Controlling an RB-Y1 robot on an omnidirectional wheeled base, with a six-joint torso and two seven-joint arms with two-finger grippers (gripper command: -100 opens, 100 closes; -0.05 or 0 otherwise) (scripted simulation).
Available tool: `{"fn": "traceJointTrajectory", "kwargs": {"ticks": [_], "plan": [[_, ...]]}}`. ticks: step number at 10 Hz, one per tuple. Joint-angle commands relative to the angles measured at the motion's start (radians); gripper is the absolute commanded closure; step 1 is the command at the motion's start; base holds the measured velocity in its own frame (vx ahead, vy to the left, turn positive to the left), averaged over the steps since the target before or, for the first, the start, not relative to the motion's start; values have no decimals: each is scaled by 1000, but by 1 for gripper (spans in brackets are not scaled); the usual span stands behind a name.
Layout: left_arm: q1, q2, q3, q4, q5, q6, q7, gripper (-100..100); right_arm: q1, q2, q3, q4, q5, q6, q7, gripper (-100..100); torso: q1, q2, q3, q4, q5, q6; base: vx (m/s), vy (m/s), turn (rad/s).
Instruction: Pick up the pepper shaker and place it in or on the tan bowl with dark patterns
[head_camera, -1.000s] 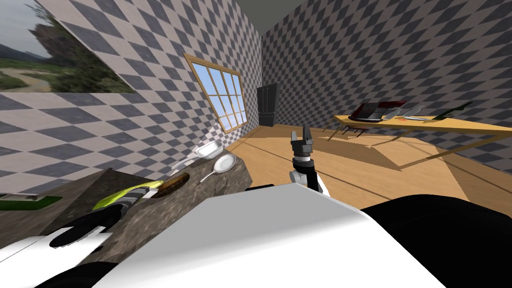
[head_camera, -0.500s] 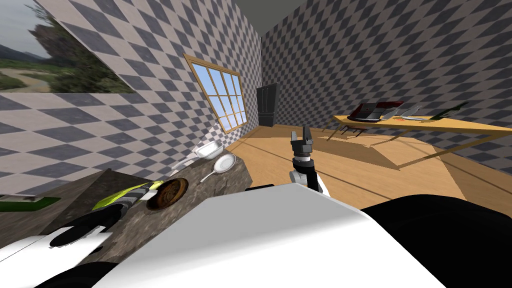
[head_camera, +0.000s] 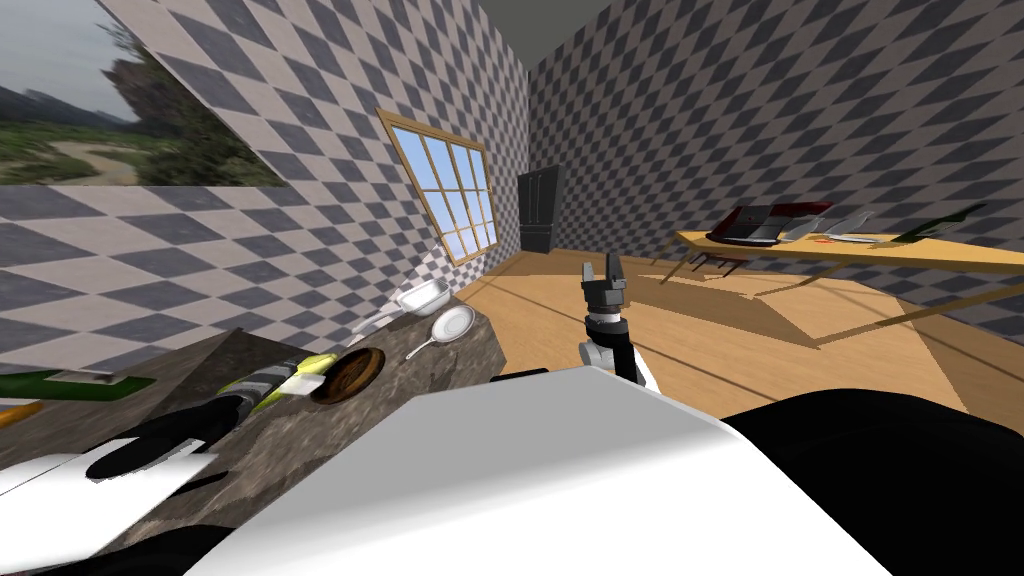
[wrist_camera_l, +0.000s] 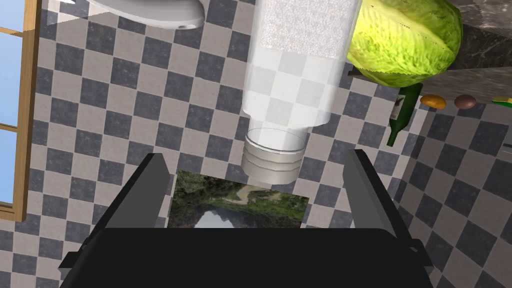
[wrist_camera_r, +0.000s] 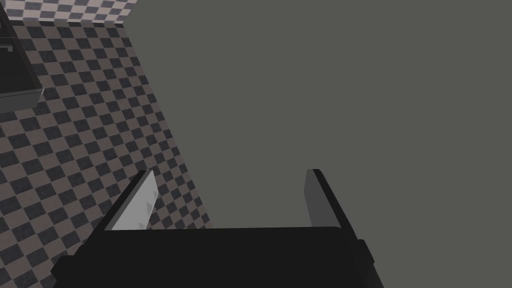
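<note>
Pepper shaker was just beside the cabbage, cap end between the left gripper's spread fingers, nothing touching. Looked light, stiff and slick-walled, so I'd pinch the wide body, not the cap. Right gripper was splayed too.

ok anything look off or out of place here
Nothing looks spilled or broken. One thing stands out: the shaker sits loose between the left end effector's open fingers, cap toward it, touched by neither, close beside a cabbage. Whether it rests in the bowl I cannot tell.
</note>
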Motion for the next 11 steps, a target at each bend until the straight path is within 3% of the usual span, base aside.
{"fn": "traceJointTrajectory", "kwargs": {"ticks": [1,6,7,8,11], "plan": [[26,22,36,-46,15,31,14,-100,0,0,0,0,0,0,0,0,0,0,0,0,0,0,-13,7,57],[105,102,147,-163,73,112,52,-100,0,0,0,0,0,0,0,0,0,0,0,0,0,0,-15,10,82],[92,88,126,-142,60,94,46,-100,0,0,0,0,0,0,0,0,1,0,0,0,0,0,-7,3,4],[93,89,127,-144,60,96,48,0,0,0,0,0,0,0,0,0,0,0,0,0,0,0,0,0,0],[93,89,127,-144,60,95,48,0,0,0,0,0,0,0,0,0,0,-1,-1,0,0,0,0,0,0]]}}
